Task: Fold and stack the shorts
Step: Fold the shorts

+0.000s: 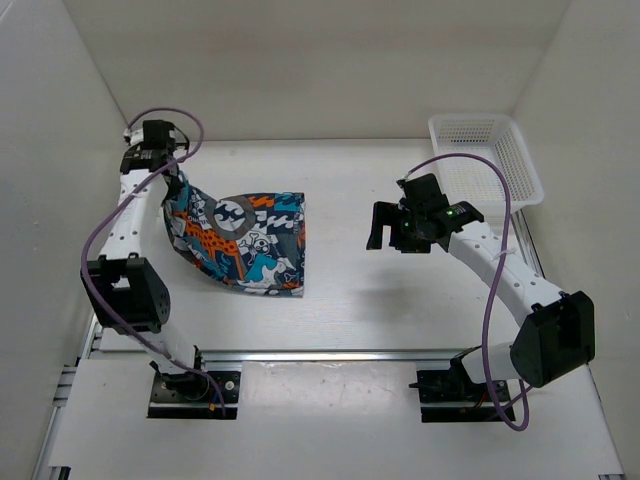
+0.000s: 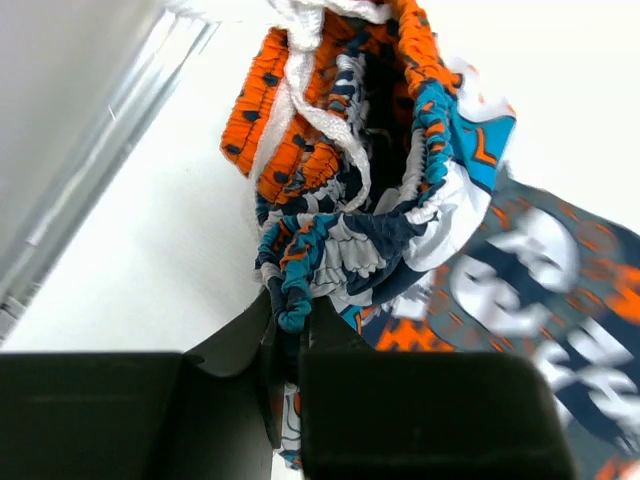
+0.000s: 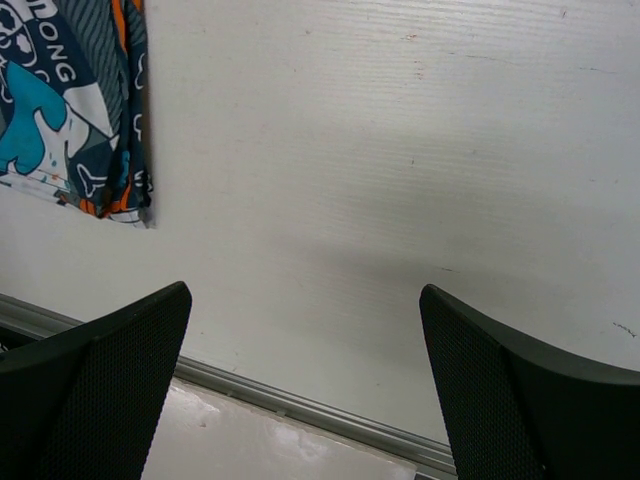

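The shorts (image 1: 245, 243), printed in blue, orange, teal, white and black, lie partly folded on the white table left of centre. My left gripper (image 1: 172, 178) is shut on their gathered elastic waistband (image 2: 290, 300) and holds that end lifted at the far left, so the fabric drapes down to the table. A white drawstring (image 2: 300, 90) hangs along the waistband. My right gripper (image 1: 392, 228) is open and empty, hovering above bare table right of the shorts. A corner of the shorts (image 3: 75, 110) shows at the upper left of the right wrist view.
A white plastic mesh basket (image 1: 487, 158) stands at the back right, just behind the right arm. White walls enclose the table on three sides. A metal rail (image 1: 320, 354) runs along the table's near edge.
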Tool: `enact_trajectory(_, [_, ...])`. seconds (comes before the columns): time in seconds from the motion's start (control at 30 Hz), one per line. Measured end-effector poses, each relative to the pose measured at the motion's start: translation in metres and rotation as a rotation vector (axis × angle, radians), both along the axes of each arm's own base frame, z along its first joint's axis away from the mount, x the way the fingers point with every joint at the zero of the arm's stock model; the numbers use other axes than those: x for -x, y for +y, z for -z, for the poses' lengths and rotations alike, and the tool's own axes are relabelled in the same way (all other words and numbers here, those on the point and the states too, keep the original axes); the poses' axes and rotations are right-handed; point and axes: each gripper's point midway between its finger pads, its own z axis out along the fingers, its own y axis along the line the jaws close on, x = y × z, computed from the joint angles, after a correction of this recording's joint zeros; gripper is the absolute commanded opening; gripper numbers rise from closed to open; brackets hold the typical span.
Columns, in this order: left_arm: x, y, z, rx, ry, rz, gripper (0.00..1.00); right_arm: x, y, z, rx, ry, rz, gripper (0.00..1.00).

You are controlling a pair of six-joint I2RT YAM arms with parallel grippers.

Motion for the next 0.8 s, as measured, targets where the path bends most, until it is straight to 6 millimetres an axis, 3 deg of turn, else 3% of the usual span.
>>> enact_trajectory(0.07, [0.001,-0.018,-0.024,-0.051,-0.026,0.046,0.10,0.000,0.000,0.000,0.000,0.000,0.000,1.00])
enact_trajectory(0.17, [0.004,-0.051,-0.044,-0.093,-0.031,0.131,0.10,0.000,0.000,0.000,0.000,0.000,0.000,1.00])
enact_trajectory(0.37, [0.021,-0.133,-0.041,-0.153,0.032,0.323,0.10,0.000,0.000,0.000,0.000,0.000,0.001,1.00])
enact_trajectory(0.53, [0.041,-0.200,-0.009,-0.204,0.114,0.435,0.10,-0.001,-0.002,-0.002,-0.003,-0.007,0.006,1.00])
enact_trajectory(0.8, [0.065,-0.259,0.072,-0.325,0.323,0.480,0.10,0.004,-0.007,-0.004,-0.001,-0.017,0.016,0.96])
